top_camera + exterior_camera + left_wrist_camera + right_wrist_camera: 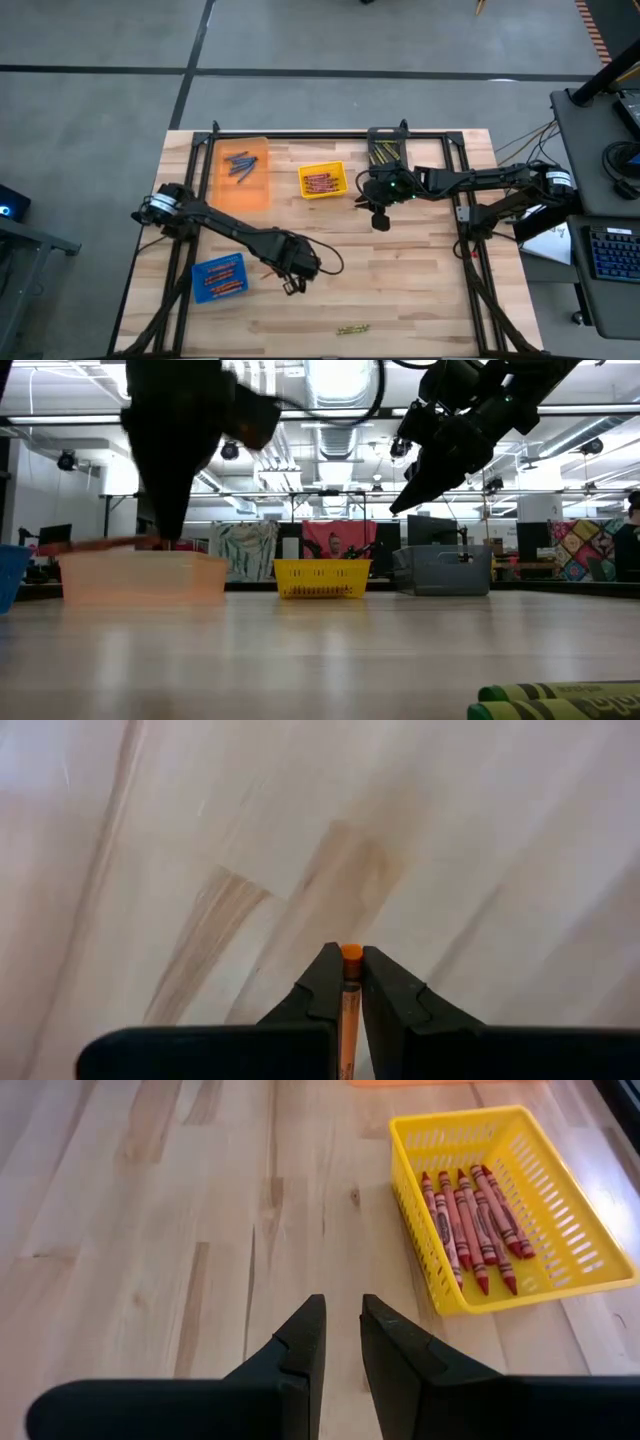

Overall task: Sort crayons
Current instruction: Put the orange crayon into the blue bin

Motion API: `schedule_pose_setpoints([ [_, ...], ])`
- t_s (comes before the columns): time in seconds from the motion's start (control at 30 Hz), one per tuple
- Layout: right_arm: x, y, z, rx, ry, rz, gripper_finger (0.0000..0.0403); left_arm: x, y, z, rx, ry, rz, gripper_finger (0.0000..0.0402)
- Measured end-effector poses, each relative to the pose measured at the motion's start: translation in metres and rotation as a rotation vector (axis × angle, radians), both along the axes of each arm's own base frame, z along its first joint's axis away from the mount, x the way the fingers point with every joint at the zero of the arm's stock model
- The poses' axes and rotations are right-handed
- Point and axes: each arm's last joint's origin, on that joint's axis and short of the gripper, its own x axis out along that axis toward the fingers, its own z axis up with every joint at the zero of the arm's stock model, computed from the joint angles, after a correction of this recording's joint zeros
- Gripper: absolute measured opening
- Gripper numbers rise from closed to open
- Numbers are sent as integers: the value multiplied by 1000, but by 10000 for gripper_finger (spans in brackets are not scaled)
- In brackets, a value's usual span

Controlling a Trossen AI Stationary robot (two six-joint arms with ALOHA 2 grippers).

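One orange crayon (350, 982) sits clamped in the left gripper (346, 982) jaws; the right gripper (342, 1342) jaws stand slightly apart, empty.

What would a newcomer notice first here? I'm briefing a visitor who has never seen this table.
Probably the left claw, shut on an orange crayon just above bare wood beside the blue bin. Next, the yellow bin with red crayons lying side by side, the right claw empty above the table near it. Green crayons lie loose at the near edge.
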Motion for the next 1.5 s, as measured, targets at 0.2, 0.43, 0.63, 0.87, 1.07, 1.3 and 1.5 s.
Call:
schedule_pose_setpoints([
  [0.2, 0, 0, 0, 5, -1, -4, 56, 0, -26, 34, 8, -33, -367, 0],
  [0.43, 0, 0, 0, 17, -3, -13, 56, -32, -52, 38, 79, 136, -582, 0],
  [0.63, 1, 0, 1, 26, -13, -22, 56, -54, -70, 38, 120, 147, -569, 0],
  [0.87, 1, 0, 1, 42, -15, -34, 56, -84, -76, 31, 144, 147, -510, 0],
  [1.07, 2, 0, 3, 67, -23, -55, 56, -114, -71, 28, 115, 72, -455, 0],
  [1.3, 4, 0, 7, 77, -45, -66, 56, -141, -55, 16, 42, -52, -399, 0],
  [1.5, 5, 0, 8, 77, -58, -71, 56, -153, -43, -4, 45, -49, -405, 0],
])
